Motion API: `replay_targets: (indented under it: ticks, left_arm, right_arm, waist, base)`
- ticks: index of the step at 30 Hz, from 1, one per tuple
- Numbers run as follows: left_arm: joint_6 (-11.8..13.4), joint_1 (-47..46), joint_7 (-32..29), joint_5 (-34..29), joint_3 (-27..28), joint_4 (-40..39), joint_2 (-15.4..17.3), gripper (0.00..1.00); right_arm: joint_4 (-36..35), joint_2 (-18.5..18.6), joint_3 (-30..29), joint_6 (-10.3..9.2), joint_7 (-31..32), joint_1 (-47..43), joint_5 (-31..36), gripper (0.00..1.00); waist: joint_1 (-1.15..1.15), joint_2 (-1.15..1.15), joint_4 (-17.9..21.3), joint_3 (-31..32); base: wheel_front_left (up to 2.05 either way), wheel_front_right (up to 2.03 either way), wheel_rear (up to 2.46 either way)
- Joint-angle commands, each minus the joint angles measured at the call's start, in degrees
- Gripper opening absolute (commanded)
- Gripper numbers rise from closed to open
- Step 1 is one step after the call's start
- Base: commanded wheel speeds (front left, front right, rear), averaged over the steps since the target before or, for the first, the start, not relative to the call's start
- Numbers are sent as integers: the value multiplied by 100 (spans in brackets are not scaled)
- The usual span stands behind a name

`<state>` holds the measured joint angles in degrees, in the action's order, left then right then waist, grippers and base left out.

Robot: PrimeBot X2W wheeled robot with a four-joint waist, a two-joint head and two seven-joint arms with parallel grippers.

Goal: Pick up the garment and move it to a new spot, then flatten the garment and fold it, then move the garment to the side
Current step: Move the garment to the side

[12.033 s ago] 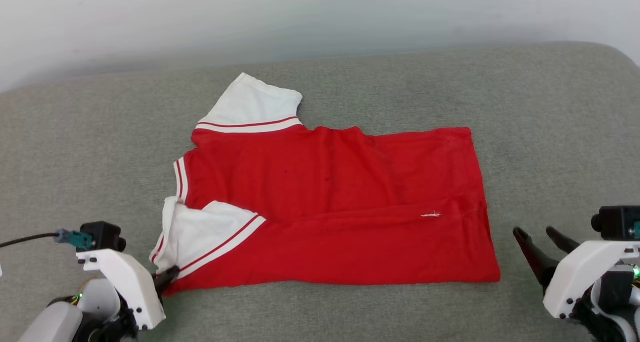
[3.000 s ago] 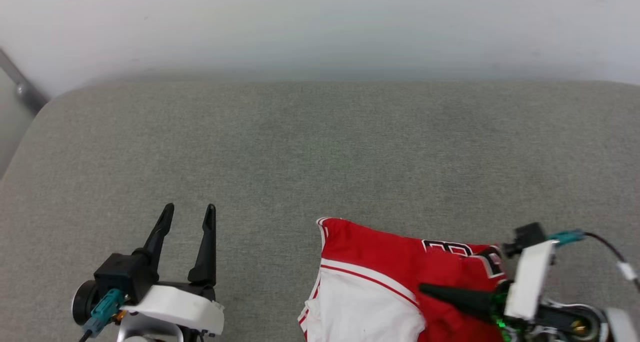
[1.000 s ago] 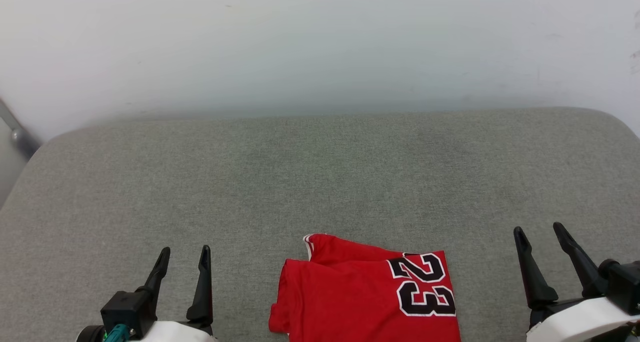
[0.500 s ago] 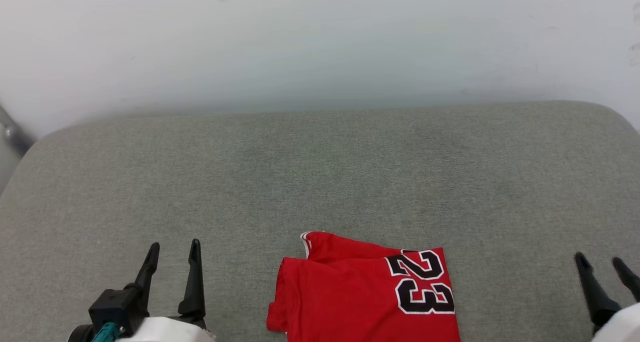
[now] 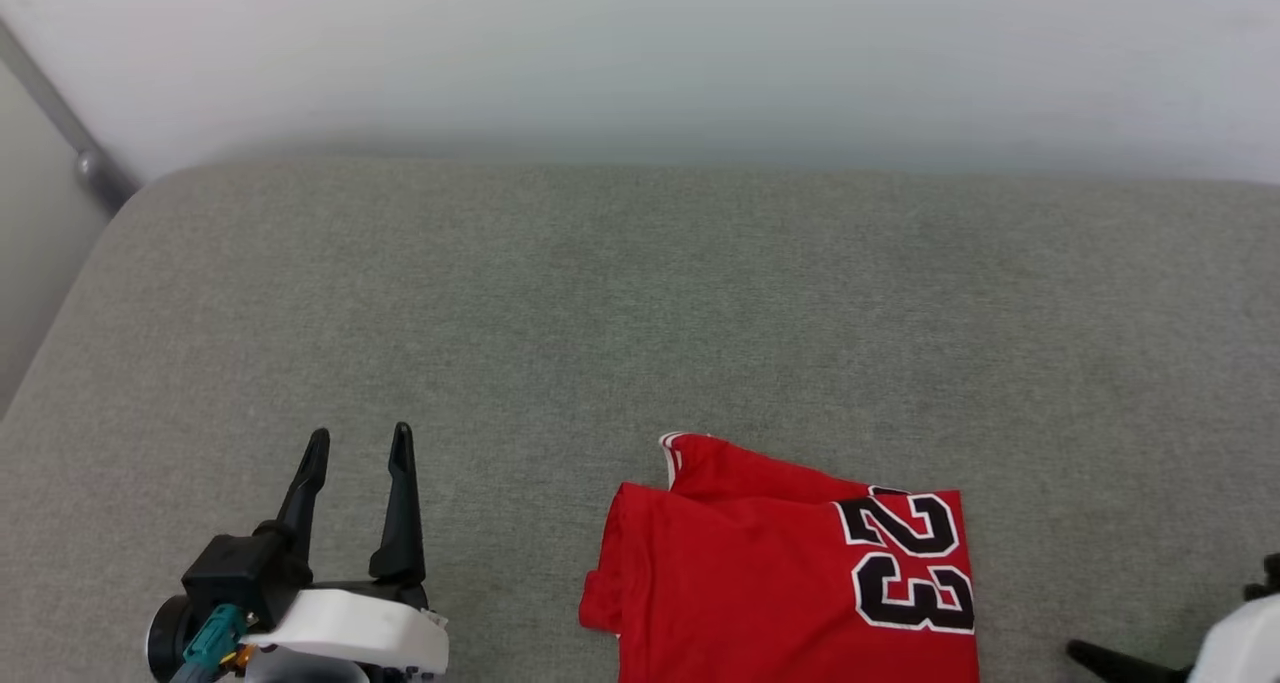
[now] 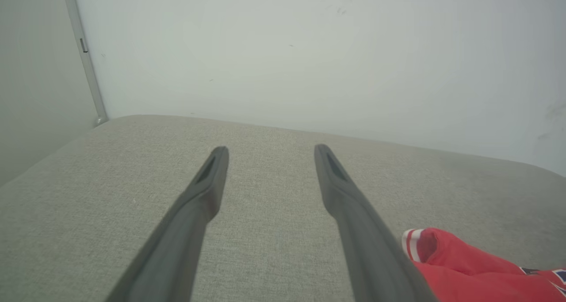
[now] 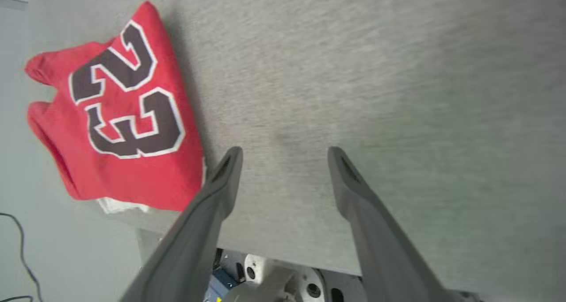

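Left gripper [image 5: 360,433] hangs with its two fingers spread wide and nothing between them, pointing toward the wall [image 5: 640,43]. The right gripper [image 7: 285,151] is spread just as wide and empty too.

The garment [image 5: 760,583] lies on the cushion [image 5: 640,293] as a folded red packet, with the "23" [image 5: 905,563] face up on its right half. It sits at the near edge of the cushion, between the two grippers, and the head view's bottom border cuts off its near side. It looks about as wide as it is deep, so I cannot name a clear long axis. A striped cuff pokes out at its far left corner, and a scrap of white shows under its near edge in the right wrist view.

From the left gripper the packet lies to the right, with bare cushion between. From the right gripper it lies to the left, just beside the inner finger, so the right arm is the nearer one. No contact can be seen.

The fold looks done. If the packet has yet to go to the side, a sideways reach from the right arm seems the shorter way.
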<state>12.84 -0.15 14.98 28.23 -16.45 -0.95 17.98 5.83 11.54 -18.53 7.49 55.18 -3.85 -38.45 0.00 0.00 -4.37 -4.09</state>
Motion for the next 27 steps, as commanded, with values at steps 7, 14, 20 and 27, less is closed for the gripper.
replay_targets:
  ticks: [7,14,20,27]
  left_arm:
    - [-278,-329,26,-172,135,129,-217,100]
    - [-470,-454,26,-290,190,276,-348,100]
    - [-546,-434,26,-370,274,400,-419,100]
    - [-555,-272,22,-450,351,450,-468,100]
  right_arm:
    - [207,-779,114,0,657,621,-977,100]
    - [954,-867,303,-3,666,967,-1494,100]
    - [1223,-886,592,-4,537,1115,-1762,0]
    - [775,-511,1276,-1,1,1245,-1175,0]
  waist:
    - [0,0,-401,-445]
    - [0,0,-510,-509]
    - [0,0,-492,-444]
    - [0,0,-150,-216]
  base:
    - [0,0,0]
    - [0,0,0]
    - [0,0,0]
    - [0,0,0]
